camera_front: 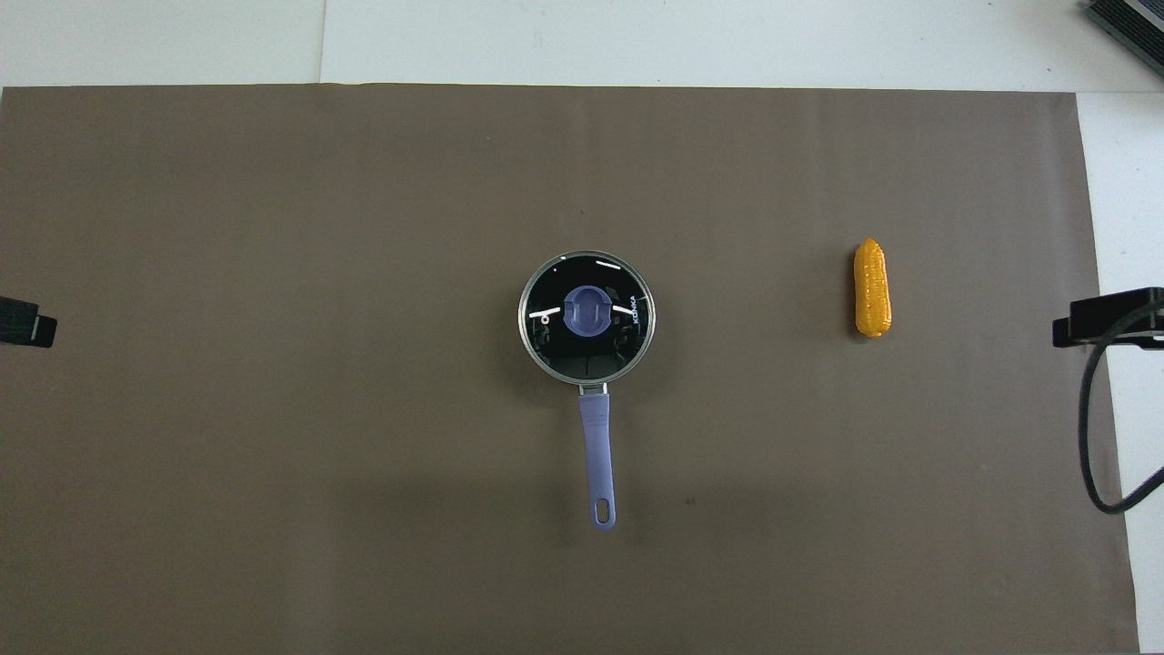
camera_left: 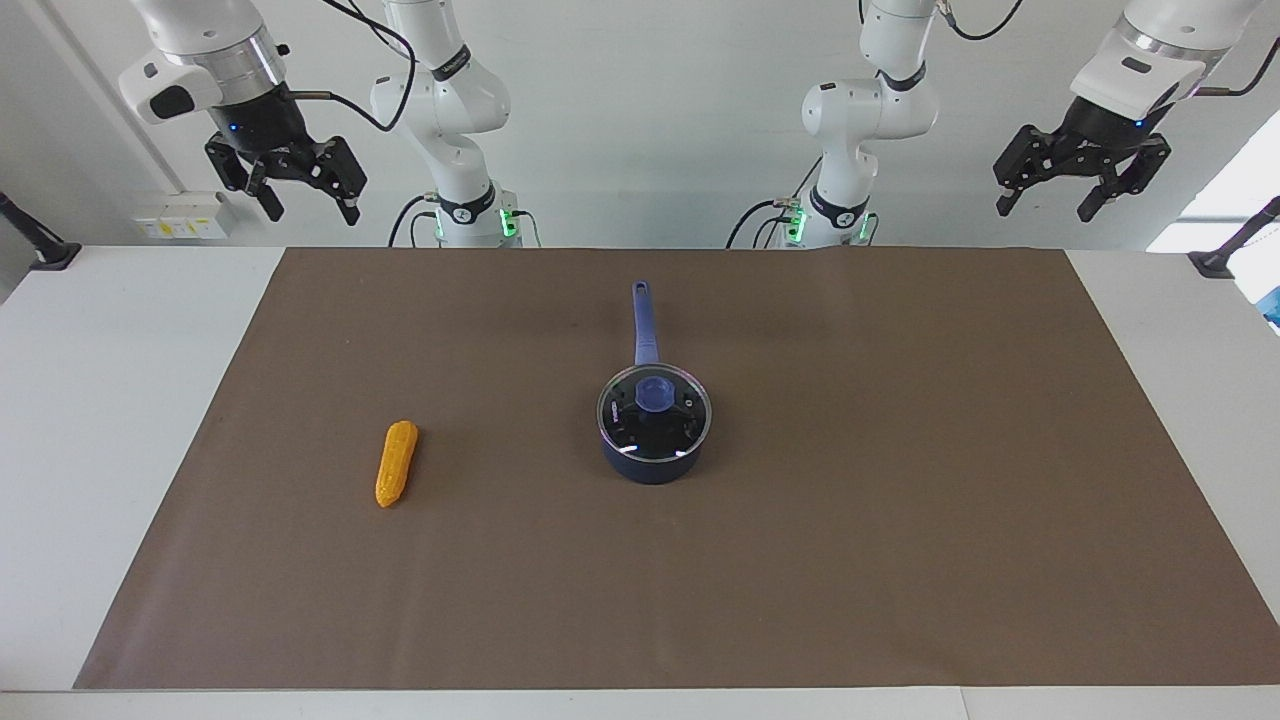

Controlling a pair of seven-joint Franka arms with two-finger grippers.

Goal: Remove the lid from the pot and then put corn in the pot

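The dark blue pot [camera_left: 655, 462] stands in the middle of the brown mat, its long blue-purple handle [camera_left: 645, 325] pointing toward the robots. The clear glass lid [camera_left: 622, 425] with a blue knob [camera_left: 655, 393] sits flat on the pot; from overhead the lid [camera_front: 555, 350] covers the pot's whole mouth. The orange-yellow corn [camera_left: 397, 463] [camera_front: 872, 287] lies on the mat toward the right arm's end, well apart from the pot. My right gripper [camera_left: 311, 210] and left gripper [camera_left: 1045, 208] both hang open and empty, high over the table, each at its own end.
The brown mat [camera_left: 900, 520] covers most of the white table [camera_left: 90, 420]. Black stands sit at both table ends [camera_left: 45, 250] [camera_left: 1225, 255]. A cable [camera_front: 1096, 437] loops by the right gripper in the overhead view.
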